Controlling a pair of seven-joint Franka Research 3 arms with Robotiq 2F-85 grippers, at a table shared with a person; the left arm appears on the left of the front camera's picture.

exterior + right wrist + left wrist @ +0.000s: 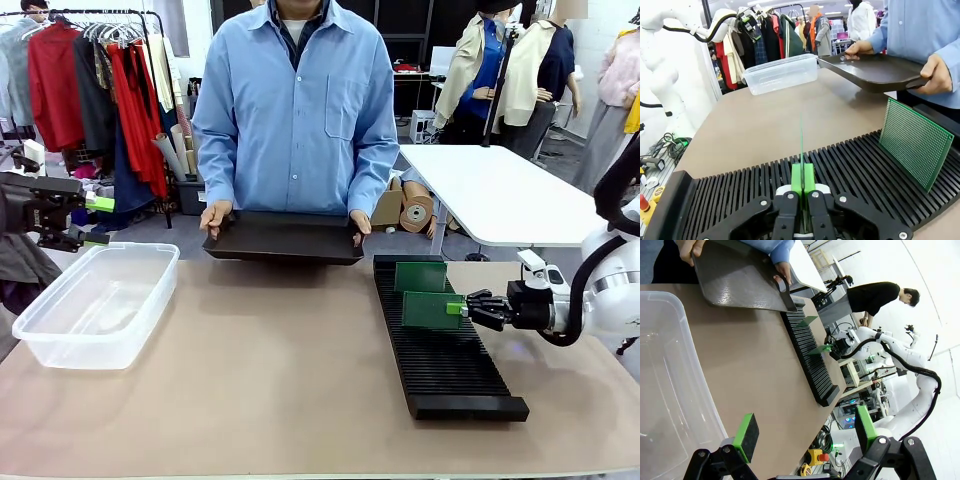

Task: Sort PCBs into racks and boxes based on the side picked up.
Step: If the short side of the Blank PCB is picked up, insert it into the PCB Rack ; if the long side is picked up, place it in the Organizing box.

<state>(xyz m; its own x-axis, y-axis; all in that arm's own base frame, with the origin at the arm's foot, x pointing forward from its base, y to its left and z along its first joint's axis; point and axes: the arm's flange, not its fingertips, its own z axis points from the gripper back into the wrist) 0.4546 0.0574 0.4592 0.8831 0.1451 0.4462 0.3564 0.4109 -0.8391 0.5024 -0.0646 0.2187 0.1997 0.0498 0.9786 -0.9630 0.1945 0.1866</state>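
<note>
Table [250,400]: tan surface, extends below both claws and across to the person at the far side.
Person [296,105]: blue shirt, stands beyond both claws at the far edge; both hands grip a shallow black tray [285,238], lifted and tilted above the table.
Box [95,300]: clear plastic tub, directly below and slightly ahead of the left gripper [805,432]; well apart from the right gripper [462,308], across the table.
Rack [440,345]: long black slotted strip, lies directly under the right gripper; runs from near the tray toward the robot's side.
Left gripper: jaws spread wide, green pads [746,431] well apart, nothing between them; hovers above the near rim of the box.
Right gripper: clenched on the edge of a PCB, pads pressed flat against both faces.
Held PCB [432,310]: green board, stands upright on edge in a rack slot, seen edge-on as a thin green line rising from the fingertips in the right wrist view.
Second PCB [915,142]: green board with fine hole grid, stands tilted in the rack, beyond the held board on the person's side, apart from the claw.
</note>
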